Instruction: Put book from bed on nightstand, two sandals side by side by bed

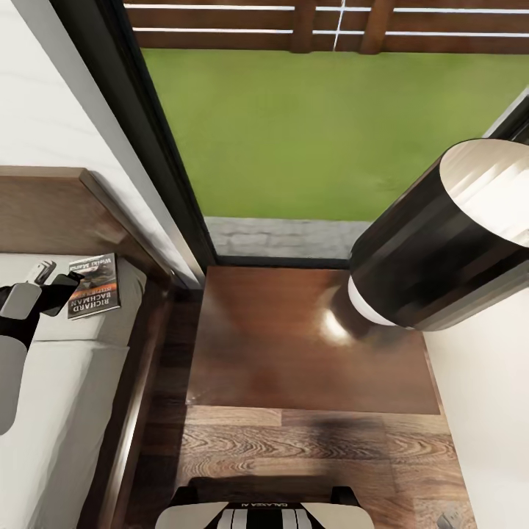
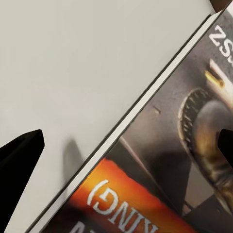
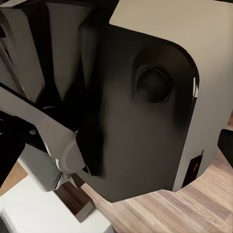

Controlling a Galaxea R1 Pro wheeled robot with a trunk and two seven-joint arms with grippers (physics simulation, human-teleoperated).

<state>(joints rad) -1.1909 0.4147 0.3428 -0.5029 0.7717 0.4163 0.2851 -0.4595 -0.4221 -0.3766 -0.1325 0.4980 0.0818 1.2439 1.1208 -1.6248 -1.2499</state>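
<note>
The book [image 1: 94,284] lies flat on the bed's off-white mattress [image 1: 66,382], close to the dark wooden headboard [image 1: 44,213]. Its grey cover carries an orange band and white lettering [image 2: 160,160]. My left gripper [image 1: 60,275] is open just above the book's left edge. In the left wrist view one dark fingertip [image 2: 19,158] hangs over the mattress and the other [image 2: 226,145] over the cover. The nightstand [image 1: 294,345] stands beside the bed, its glossy top bare in the middle. The right gripper's fingertip [image 3: 226,144] sits at the frame edge, jaws apart. The blue sandals are out of view.
A large black-and-white cylindrical lamp [image 1: 441,235] leans over the nightstand's right side. Behind it a black-framed window [image 1: 158,147] looks onto green lawn. Wood-plank floor [image 1: 294,448] lies between my base and the nightstand. The right wrist view faces my own dark trunk [image 3: 136,126].
</note>
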